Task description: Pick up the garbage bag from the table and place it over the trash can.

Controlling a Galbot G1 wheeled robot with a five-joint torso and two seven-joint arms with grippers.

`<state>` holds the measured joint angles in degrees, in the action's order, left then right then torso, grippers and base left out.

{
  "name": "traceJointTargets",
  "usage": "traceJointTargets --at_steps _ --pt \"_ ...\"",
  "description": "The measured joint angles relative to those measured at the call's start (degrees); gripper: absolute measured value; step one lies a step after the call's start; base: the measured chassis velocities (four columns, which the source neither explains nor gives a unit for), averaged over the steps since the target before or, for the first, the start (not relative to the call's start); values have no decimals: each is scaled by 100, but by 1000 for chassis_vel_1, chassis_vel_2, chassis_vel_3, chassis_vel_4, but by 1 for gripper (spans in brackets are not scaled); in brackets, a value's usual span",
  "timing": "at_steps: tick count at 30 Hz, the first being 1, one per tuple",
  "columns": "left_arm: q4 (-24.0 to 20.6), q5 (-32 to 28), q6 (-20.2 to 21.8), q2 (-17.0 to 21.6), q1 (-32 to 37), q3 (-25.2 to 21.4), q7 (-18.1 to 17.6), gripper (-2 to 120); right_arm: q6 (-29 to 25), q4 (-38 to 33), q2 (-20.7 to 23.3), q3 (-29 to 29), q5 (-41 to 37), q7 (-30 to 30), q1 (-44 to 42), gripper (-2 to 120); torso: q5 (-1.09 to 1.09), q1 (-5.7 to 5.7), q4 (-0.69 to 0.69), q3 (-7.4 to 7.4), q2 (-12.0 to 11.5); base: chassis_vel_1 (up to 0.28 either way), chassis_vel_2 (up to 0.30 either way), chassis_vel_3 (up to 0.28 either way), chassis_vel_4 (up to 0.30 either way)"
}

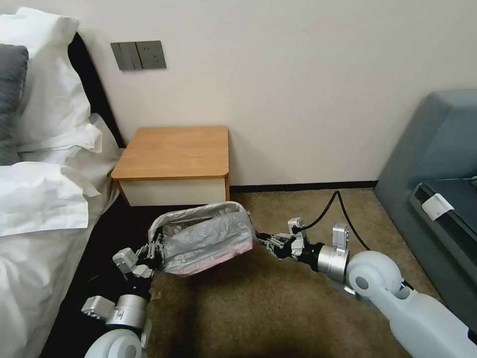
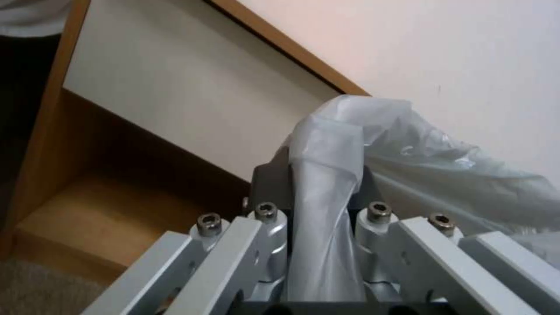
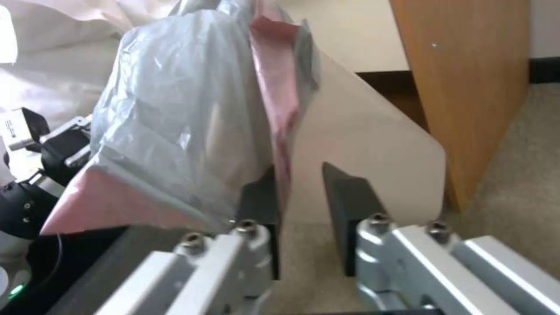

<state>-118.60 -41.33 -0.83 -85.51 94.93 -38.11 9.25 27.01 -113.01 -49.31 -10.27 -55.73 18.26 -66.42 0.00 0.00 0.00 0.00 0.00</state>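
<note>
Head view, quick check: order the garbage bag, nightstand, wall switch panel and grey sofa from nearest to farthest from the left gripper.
From the left gripper:
1. Garbage bag, pinched at its left edge; the right gripper is at the other end.
2. Nightstand, just behind the bag.
3 and 4. Wall switch panel above the nightstand and grey sofa far right: too close to call.

No legible text, brand, number or sign was found in any view. A white tag (image 1: 437, 205) on the grey furniture at the head view's right edge was checked; no writing could be made out on it. Small dark marks were noted on a white part (image 3: 13, 127) near the far arm in the right wrist view, too blurred to be read. The wall switch plate (image 1: 138, 54) bore no readable marking.
</note>
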Motion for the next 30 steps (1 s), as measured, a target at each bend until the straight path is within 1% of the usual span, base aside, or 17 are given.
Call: traceJointTargets --at_steps 1,5,7,8,10,12,16,17,18,20,22,25,26,27,28,29,30 --pt "0 0 0 0 0 0 0 11 0 0 0 0 0 0 0 23 0 0 0 0 0 0 0 0 0" --pt "-30 11 30 -5 -19 11 -1 11 5 -11 45 -94 46 15 -121 43 0 0 0 0 0 0 0 0 0" --pt "-33 16 35 -6 -23 14 -1 11 9 -9 47 -97 53 16 -125 45 0 0 0 0 0 0 0 0 0" --pt "-35 30 44 -7 -31 23 -1 11 18 -6 57 -99 67 18 -137 52 0 0 0 0 0 0 0 0 0" --pt "-36 34 46 -6 -33 25 -1 11 20 -6 60 -99 72 21 -140 53 0 0 0 0 0 0 0 0 0" --pt "-39 41 60 -4 -48 33 -11 11 22 -9 100 -129 214 113 -228 68 0 0 1 0 0 0 0 0 0" --pt "-39 38 90 9 -79 33 -60 11 -14 -74 199 -187 496 266 -385 79 0 0 0 0 0 0 0 0 0" --pt "-32 36 101 13 -99 31 -88 11 -58 -131 255 -225 624 315 -468 88 0 0 0 0 0 0 0 0 0" --pt "-32 36 101 13 -99 31 -88 11 -58 -131 255 -225 624 315 -468 88 0 0 0 0 0 0 0 0 0" --pt "-15 33 122 14 -130 30 -134 11 -100 -186 306 -273 773 375 -534 95 0 0 0 0 0 0 0 0 0" --pt "2 33 131 12 -146 30 -164 11 -205 -243 351 -345 864 437 -631 99 0 0 1 0 0 0 0 0 0" --pt "11 33 133 9 -154 28 -182 11 -267 -305 376 -428 820 478 -736 100 0 0 2 0 0 0 0 0 0" --pt "23 32 134 9 -159 20 -199 11 -312 -452 413 -641 540 506 -973 100 0 0 1 0 0 0 0 0 0" --pt "36 28 136 10 -163 13 -201 11 -299 -587 419 -800 1 380 -1187 100 -1 0 -1 0 0 0 0 0 0" --pt "36 28 136 10 -163 13 -201 11 -299 -587 419 -800 1 380 -1187 100 -1 0 -1 0 0 0 0 0 0" --pt "38 22 137 12 -165 11 -202 11 -281 -647 400 -854 -385 229 -1269 100 -1 0 -1 0 0 0 0 0 0" --pt "38 1 144 12 -167 11 -202 11 -253 -687 298 -917 -1053 -39 -1350 100 -2 0 -1 0 0 0 0 0 0"
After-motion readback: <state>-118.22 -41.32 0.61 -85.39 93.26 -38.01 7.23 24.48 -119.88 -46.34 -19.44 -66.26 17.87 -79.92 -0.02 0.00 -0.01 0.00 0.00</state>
